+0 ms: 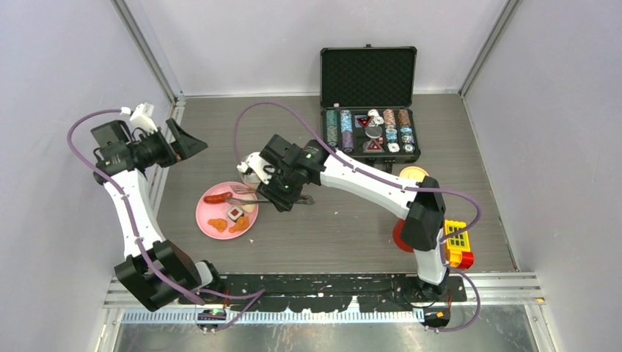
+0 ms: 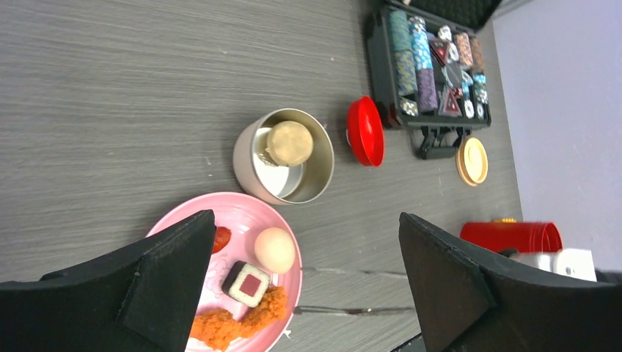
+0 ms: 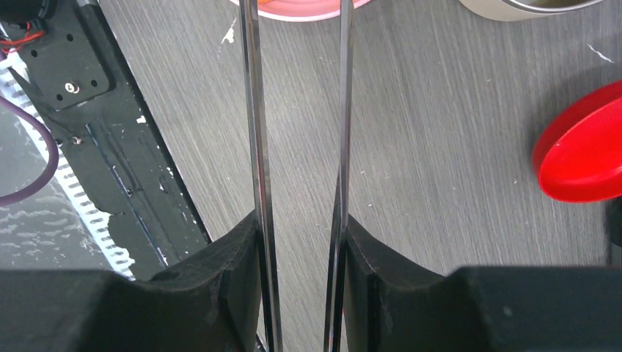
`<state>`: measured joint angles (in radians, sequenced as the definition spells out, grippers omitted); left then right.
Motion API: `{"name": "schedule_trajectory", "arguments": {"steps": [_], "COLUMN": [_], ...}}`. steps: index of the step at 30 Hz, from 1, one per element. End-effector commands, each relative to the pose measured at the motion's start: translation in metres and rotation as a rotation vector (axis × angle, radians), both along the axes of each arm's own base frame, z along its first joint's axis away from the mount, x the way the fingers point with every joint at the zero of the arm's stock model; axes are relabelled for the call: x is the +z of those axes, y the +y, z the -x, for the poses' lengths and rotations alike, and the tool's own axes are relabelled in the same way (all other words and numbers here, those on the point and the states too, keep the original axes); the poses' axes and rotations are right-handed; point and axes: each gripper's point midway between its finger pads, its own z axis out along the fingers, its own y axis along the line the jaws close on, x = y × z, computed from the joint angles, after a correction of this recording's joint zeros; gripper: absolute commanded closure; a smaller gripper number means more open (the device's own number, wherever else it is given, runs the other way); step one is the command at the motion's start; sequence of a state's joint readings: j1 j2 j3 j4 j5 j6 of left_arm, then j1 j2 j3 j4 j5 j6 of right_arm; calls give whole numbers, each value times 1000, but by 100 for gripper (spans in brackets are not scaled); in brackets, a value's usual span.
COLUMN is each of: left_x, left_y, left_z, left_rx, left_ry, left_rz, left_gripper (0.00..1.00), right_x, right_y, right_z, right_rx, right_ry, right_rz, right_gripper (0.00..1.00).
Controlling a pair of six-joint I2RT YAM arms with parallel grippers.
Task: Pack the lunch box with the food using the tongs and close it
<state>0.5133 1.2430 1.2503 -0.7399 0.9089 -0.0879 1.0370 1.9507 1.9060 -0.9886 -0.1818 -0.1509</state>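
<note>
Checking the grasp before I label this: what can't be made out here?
Tips of the tongs: right wrist view, cut off by the top edge.
Most of the sausage: left wrist view, behind the left gripper.
Most of the red canister: top view, behind the right arm.

No legible text, label, brand, number anywhere. Markings on poker chips (image 2: 414, 59) too small to read.

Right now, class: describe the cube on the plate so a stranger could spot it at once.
Find the pink plate left of centre on the grey table. Between its pale egg and orange nuggets sits the cube: the only square piece, dark-sided, white top, red centre.
</note>
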Motion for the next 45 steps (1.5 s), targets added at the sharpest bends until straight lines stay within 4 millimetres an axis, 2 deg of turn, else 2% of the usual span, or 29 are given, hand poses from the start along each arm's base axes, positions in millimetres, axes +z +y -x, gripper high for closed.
{"name": "schedule_trajectory", "arguments": {"steps": [1,10,19,26,45], "left_x": [15,13,8,7,3], "left_y": [15,27,26,26,25], "left_z": [-1,-1,0,1,1], "left_rx": [26,48,41,44,44], "left_ry": [-21,-21,-21,-27,-37], "left_rz": [12,1,20,36,92], "left_gripper": [2,2,2,2,2], "right_x": [10,-5,-19,-22,-36], "right_y": [11,16,22,27,34], "right_z": [4,8,12,15,14], "right_rx": [28,22,34,27,22], "right_ry": [-54,-57,-26,17,2], "right_rz": [5,81,115,122,153], "right_gripper": [57,57,56,54,49]}}
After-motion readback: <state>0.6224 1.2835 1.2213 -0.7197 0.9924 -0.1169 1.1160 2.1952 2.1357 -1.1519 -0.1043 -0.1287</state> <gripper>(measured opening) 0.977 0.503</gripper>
